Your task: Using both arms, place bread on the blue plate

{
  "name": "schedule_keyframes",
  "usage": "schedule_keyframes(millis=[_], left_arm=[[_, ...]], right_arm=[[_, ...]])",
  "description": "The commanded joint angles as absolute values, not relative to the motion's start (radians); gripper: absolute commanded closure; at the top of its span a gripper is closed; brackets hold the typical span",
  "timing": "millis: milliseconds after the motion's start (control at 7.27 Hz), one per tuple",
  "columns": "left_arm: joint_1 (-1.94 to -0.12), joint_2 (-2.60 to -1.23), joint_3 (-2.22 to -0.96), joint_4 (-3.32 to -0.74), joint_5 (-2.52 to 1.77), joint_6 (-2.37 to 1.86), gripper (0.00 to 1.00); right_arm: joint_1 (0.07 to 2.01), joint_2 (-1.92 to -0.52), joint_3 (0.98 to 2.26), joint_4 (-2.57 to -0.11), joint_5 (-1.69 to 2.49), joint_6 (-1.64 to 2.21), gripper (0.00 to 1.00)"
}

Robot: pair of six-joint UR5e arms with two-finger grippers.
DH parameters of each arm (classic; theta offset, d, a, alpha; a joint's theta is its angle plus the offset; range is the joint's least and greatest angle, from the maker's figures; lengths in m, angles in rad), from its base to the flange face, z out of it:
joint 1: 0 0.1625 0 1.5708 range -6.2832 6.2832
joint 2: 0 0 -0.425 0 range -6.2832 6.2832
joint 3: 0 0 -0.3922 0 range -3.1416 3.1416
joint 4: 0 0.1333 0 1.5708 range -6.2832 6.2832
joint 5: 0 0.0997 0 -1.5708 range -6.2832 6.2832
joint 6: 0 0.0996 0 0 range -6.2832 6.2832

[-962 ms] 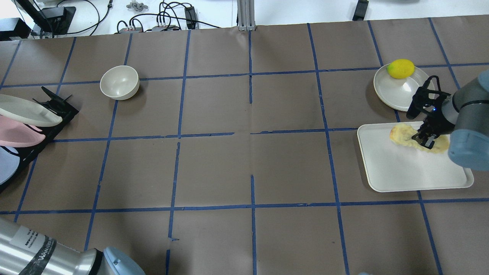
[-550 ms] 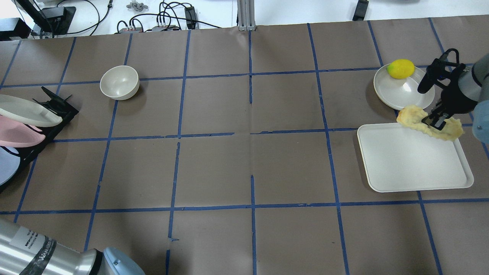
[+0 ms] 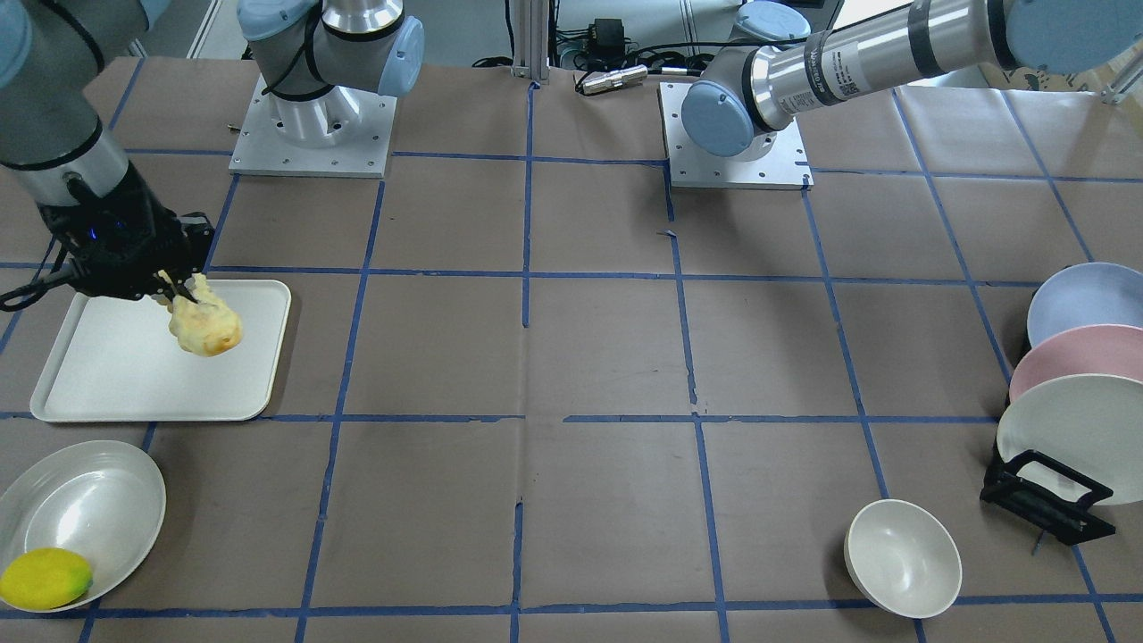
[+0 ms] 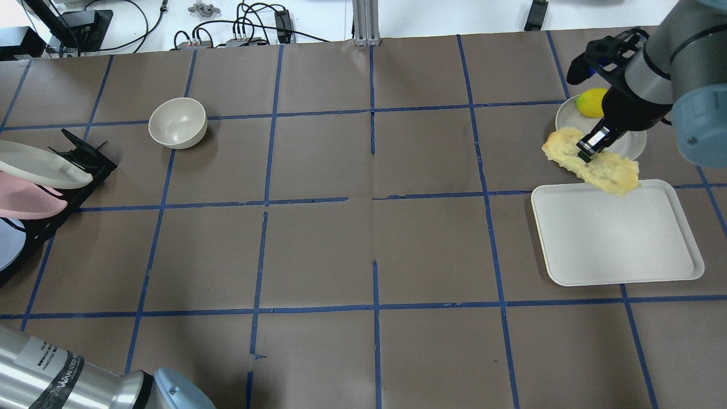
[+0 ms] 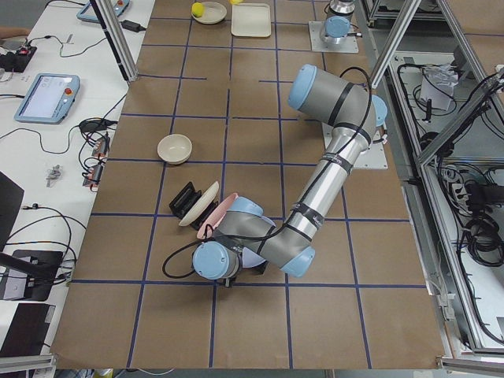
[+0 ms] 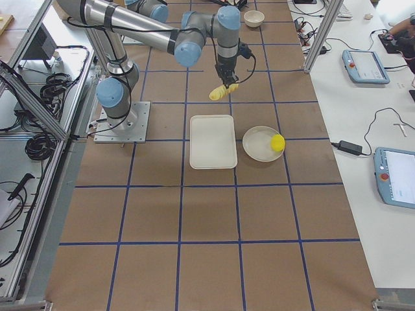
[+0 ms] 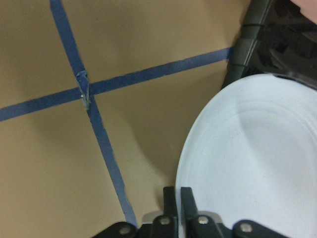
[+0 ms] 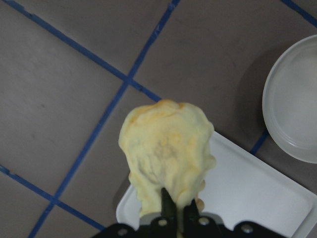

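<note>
Bread (image 4: 612, 170) is held aloft over the tray (image 4: 619, 244) edge, pinched in the closed jaws of the right gripper (image 4: 585, 151). The blue plate (image 7: 247, 163) (racked, well apart) appears clamped at its rim by the left gripper (image 7: 177, 199); next, plate and loaf must be brought together.

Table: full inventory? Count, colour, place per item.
bread: 1, pale yellow, held in air near tray
tray: 1, white, robot's right side
lemon: 1, yellow, far right
rack: 1, black, robot's left edge
white plates: 2, one under lemon, one in rack
blue plate: 1, in rack
pink plate: 1, in rack, between blue and white
bowl: 1, cream, far left
right gripper: shut on bread
left gripper: shut on blue plate's rim
</note>
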State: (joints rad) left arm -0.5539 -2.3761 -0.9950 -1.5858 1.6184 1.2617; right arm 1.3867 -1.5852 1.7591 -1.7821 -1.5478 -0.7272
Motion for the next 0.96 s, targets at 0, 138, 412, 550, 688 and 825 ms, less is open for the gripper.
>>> schedule_keyframes(millis=[0, 138, 412, 550, 688, 825], left_arm=[[-0.555, -2.37, -0.991, -1.592, 1.618, 1.262, 0.98], [-0.555, -2.349, -0.985, -1.612, 1.618, 1.266, 0.98], [-0.549, -2.298, -0.989, -1.669, 1.62, 1.292, 0.98], [-0.534, -2.261, -1.009, -1.708, 1.62, 1.295, 0.98], [-0.532, -2.223, -1.012, -1.786, 1.631, 1.293, 0.98], [-0.532, -2.167, -1.041, -1.822, 1.634, 1.292, 0.98]], right_arm=[[1.529, -1.632, 1.576, -1.538, -1.528, -0.424, 0.83], [1.561, -1.641, 1.522, -1.458, -1.519, -0.314, 0.83], [1.582, -1.646, 1.52, -1.399, -1.516, -0.265, 0.83], [1.583, -1.641, 1.52, -1.405, -1.514, -0.265, 0.81], [1.583, -1.641, 1.52, -1.407, -1.526, -0.265, 0.79], [1.583, -1.638, 1.532, -1.408, -1.513, -0.262, 0.75]])
